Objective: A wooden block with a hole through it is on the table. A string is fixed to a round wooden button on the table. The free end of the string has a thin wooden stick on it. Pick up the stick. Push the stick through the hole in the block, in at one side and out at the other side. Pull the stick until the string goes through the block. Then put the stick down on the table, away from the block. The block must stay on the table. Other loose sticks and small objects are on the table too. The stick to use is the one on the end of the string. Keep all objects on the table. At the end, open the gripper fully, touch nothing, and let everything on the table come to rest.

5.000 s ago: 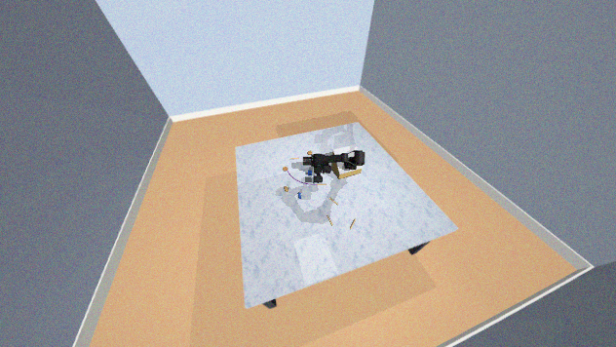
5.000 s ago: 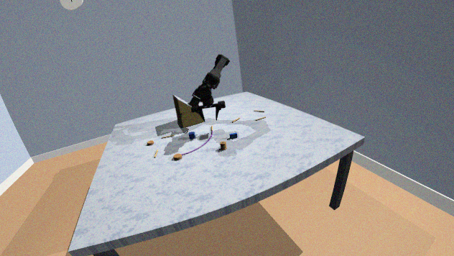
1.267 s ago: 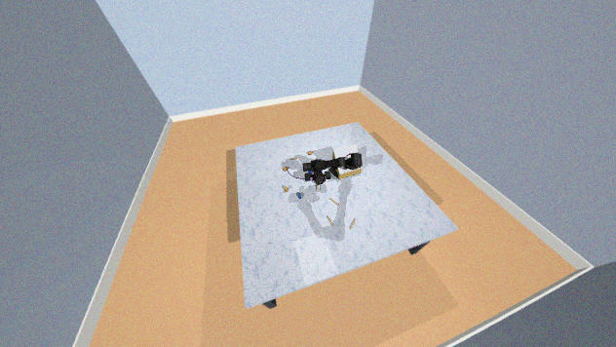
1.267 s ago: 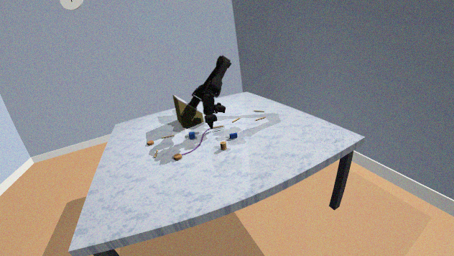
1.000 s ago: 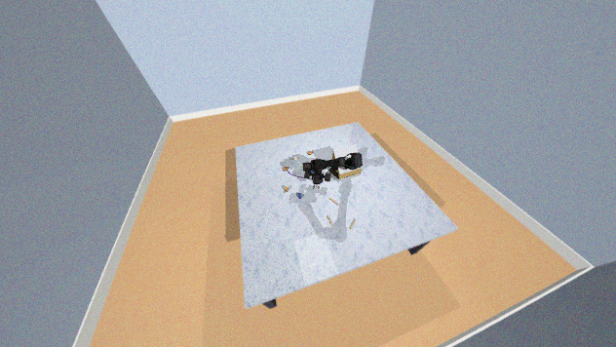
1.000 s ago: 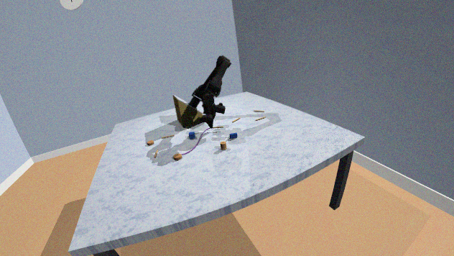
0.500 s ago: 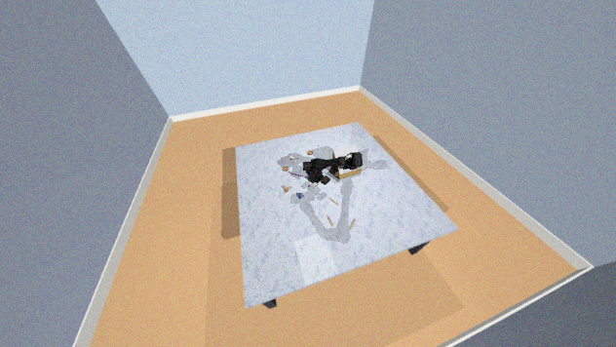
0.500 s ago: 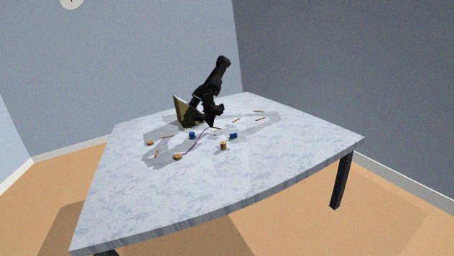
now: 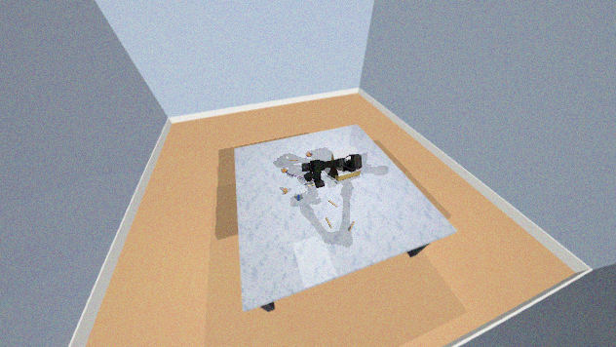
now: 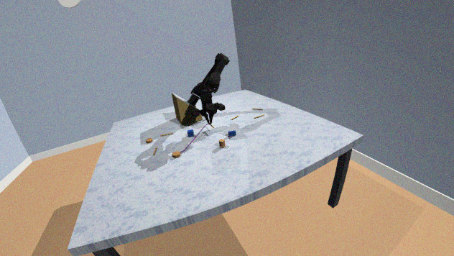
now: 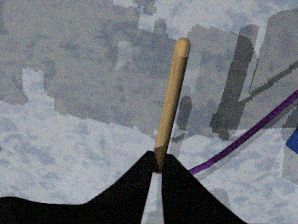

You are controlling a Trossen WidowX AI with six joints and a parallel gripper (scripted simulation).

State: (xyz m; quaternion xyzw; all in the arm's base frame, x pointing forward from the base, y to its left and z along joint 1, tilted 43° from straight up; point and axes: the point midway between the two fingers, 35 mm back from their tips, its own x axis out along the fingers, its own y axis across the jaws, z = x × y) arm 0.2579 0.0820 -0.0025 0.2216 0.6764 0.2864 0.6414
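While our gripper (image 9: 312, 185) (image 10: 210, 123) (image 11: 158, 159) grips stick (image 11: 172, 95) near one end, far end juts ahead, likely for threading.

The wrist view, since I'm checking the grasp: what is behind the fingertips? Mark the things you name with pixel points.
Marbled tabletop (image 11: 50, 150) and part of a purple string (image 11: 240, 144); whatever the fingers cover is hidden.
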